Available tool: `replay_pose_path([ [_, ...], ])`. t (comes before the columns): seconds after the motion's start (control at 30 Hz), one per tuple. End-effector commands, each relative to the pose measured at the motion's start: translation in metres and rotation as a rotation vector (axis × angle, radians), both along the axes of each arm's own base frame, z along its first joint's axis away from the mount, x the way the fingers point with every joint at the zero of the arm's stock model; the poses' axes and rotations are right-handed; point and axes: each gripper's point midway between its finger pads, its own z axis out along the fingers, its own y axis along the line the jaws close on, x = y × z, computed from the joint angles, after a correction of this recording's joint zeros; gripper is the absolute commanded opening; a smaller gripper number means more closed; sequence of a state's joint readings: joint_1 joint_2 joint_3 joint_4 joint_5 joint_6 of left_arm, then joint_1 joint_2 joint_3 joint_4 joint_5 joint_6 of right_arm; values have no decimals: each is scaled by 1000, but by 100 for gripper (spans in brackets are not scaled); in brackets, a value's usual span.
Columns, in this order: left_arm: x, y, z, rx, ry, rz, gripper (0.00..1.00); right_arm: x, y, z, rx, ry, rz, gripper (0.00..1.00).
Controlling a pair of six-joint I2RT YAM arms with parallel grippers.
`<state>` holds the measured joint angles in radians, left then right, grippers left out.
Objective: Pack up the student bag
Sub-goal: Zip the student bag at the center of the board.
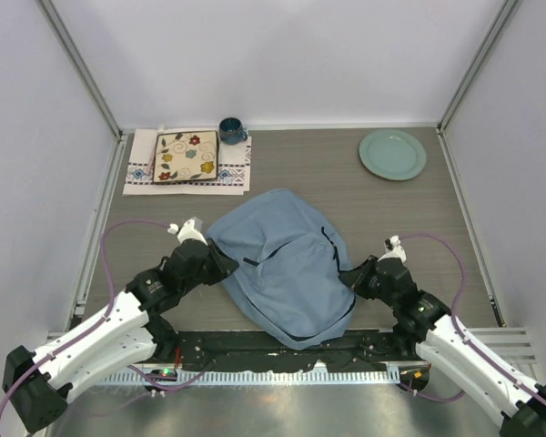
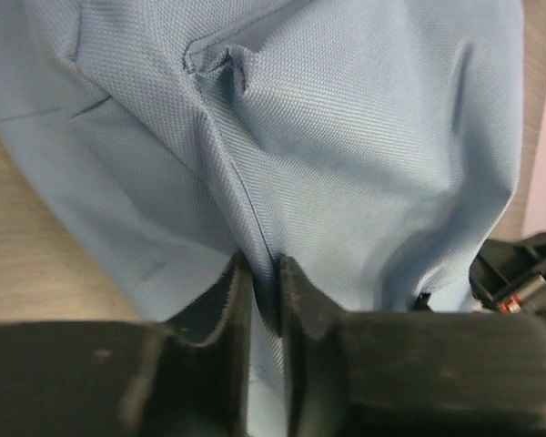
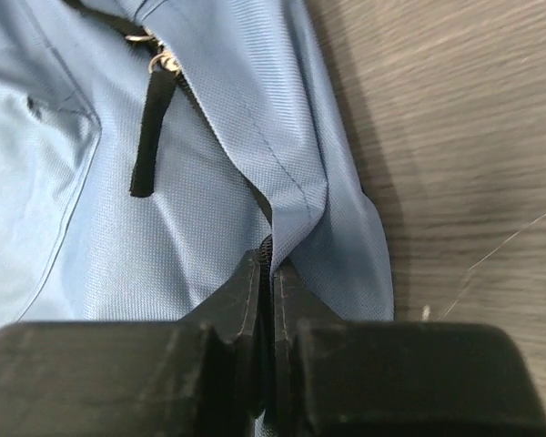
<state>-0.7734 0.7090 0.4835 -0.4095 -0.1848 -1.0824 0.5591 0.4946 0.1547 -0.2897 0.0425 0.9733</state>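
Jaws tight on student bag (image 1: 282, 273) edges

Dishes along the far edge of a grey wood-grain table (image 1: 382, 218).
At the far left lies a white cloth (image 1: 141, 175) with stitched borders, and on it sits a square cream dish (image 1: 186, 157) painted with flowers and leaves. A dark blue mug (image 1: 232, 130) stands upright just beside the dish's far right corner, at the cloth's far edge. Well apart, at the far right, a round pale green plate (image 1: 393, 154) lies flat on the bare tabletop.
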Motion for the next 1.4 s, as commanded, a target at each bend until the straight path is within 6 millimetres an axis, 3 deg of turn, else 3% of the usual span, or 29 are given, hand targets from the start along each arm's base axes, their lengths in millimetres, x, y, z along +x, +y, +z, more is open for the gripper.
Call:
replay_pose_path([
  [0.0, 34, -4, 61, -11, -180, 23, 9, -17, 20, 15, 100, 18, 34, 8],
  [0.03, 37, -3, 63, 5, -188, 13, 1, -19, 17, 14, 79, 29, 31, 17],
  [0.07, 40, -2, 62, 17, -182, 16, 0, -11, 11, 27, 40, -12, 9, 26],
  [0.1, 43, -2, 67, 18, -187, 12, 0, -9, 5, 30, -5, -16, -4, 40],
  [0.13, 43, -4, 69, 17, -186, -2, 0, -10, -8, 30, -81, -2, -27, 46],
  [0.17, 44, -2, 67, 36, -178, -9, 0, 0, -13, 62, -116, -68, -35, 52],
  [0.2, 44, -2, 70, 34, -183, -15, 0, 8, -25, 72, -179, -97, -89, 60],
  [0.23, 43, -2, 71, 34, -183, -20, 0, 11, -29, 84, -210, -118, -90, 61],
  [0.27, 41, -1, 71, 35, -185, -22, 0, 19, -26, 115, -212, -191, -72, 61],
  [0.3, 41, 0, 70, 35, -185, -20, 0, 22, -17, 123, -211, -201, -28, 61],
  [0.37, 39, -1, 67, 23, -187, -27, 0, 32, 11, 162, -123, -291, 53, 61],
  [0.5, 38, -4, 71, -14, -200, -34, 0, 33, 80, 186, -32, -320, 282, 57],
  [0.53, 38, -5, 72, -19, -198, -35, 0, 37, 96, 180, -65, -320, 302, 57],
  [0.6, 37, -7, 71, -28, -193, -41, 0, 20, 133, 196, -66, -377, 409, 56],
  [0.63, 37, -8, 72, -31, -195, -46, 0, 20, 151, 194, -84, -369, 443, 56],
  [0.67, 37, -9, 71, -35, -192, -52, 0, 9, 168, 196, -77, -379, 498, 56],
  [0.73, 36, -10, 72, -39, -189, -53, 0, 7, 188, 207, -82, -419, 526, 56],
  [0.77, 36, -10, 71, -39, -188, -55, 0, -1, 203, 198, -109, -417, 566, 56],
  [0.83, 36, -10, 70, -41, -188, -54, 0, 0, 215, 210, -125, -463, 571, 56],
  [0.87, 36, -9, 70, -43, -188, -53, 0, 0, 222, 201, -152, -455, 585, 56],
  [1.07, 35, -13, 70, -57, -182, -63, 0, 6, 236, 198, -205, -481, 573, 57],
  [1.37, 34, -13, 74, -71, -192, -65, 0, 18, 241, 171, -329, -460, 572, 57],
])
